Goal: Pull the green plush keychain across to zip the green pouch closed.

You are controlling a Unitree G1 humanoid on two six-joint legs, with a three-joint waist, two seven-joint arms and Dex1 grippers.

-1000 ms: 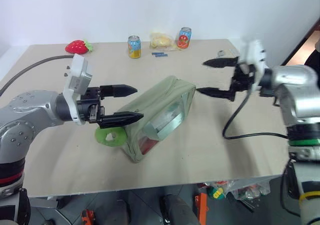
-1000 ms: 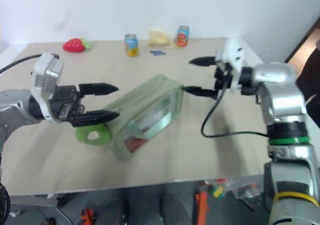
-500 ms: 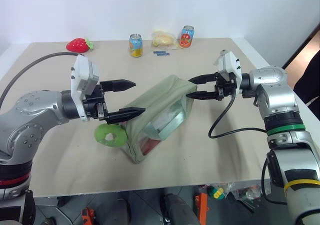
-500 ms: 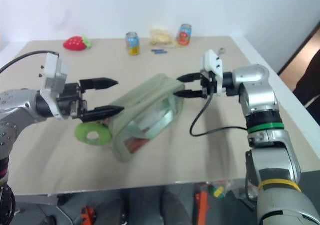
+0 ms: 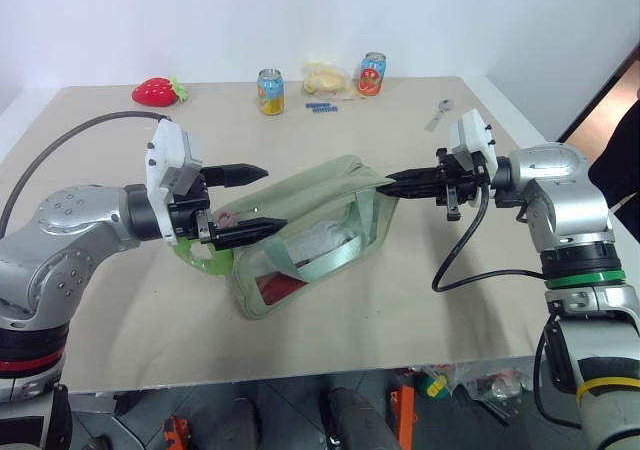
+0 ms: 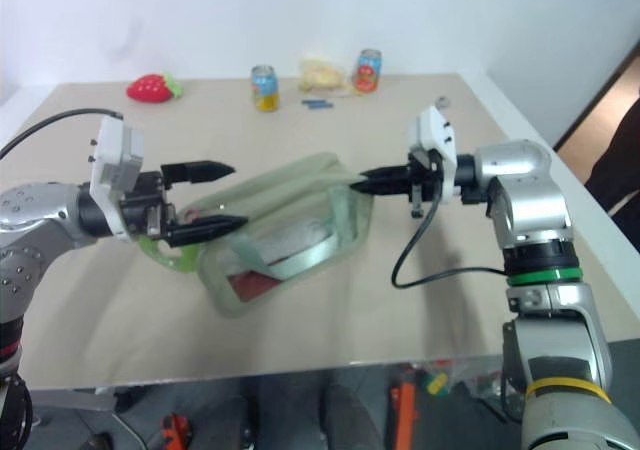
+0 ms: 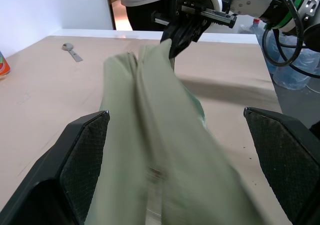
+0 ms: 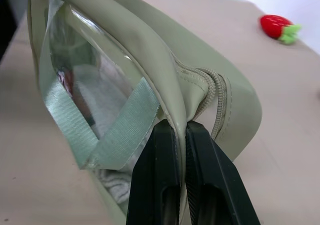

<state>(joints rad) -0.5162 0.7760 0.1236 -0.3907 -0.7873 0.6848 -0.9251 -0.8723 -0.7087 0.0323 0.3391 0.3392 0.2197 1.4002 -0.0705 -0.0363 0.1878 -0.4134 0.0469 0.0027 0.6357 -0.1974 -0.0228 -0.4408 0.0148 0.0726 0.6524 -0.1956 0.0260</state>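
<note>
The green pouch [image 5: 305, 232] lies slantwise in the middle of the table, its zip running along the top ridge [image 7: 165, 125]. My right gripper [image 5: 392, 182] is shut on the pouch's right end, pinching the fabric edge beside the zip [image 8: 181, 135]. At the pouch's left end my left gripper [image 5: 270, 198] stands open, with the pouch's top between its two fingers [image 7: 80, 155]. The green plush keychain [image 5: 192, 254] peeks out below and behind the left gripper, mostly hidden. Its pinkish clasp [image 5: 225, 217] shows between the fingers.
Along the table's far edge stand a red plush strawberry [image 5: 155, 91], two drink cans [image 5: 270, 91] [image 5: 372, 73], a yellow packet [image 5: 325, 76] and a small blue item [image 5: 320, 107]. A spoon [image 5: 440, 113] lies at the far right. A person stands beyond the right edge.
My right gripper has gone from wide open to shut on the pouch's right end. The pouch is now drawn out and lifted at that end. The left gripper has barely moved.
</note>
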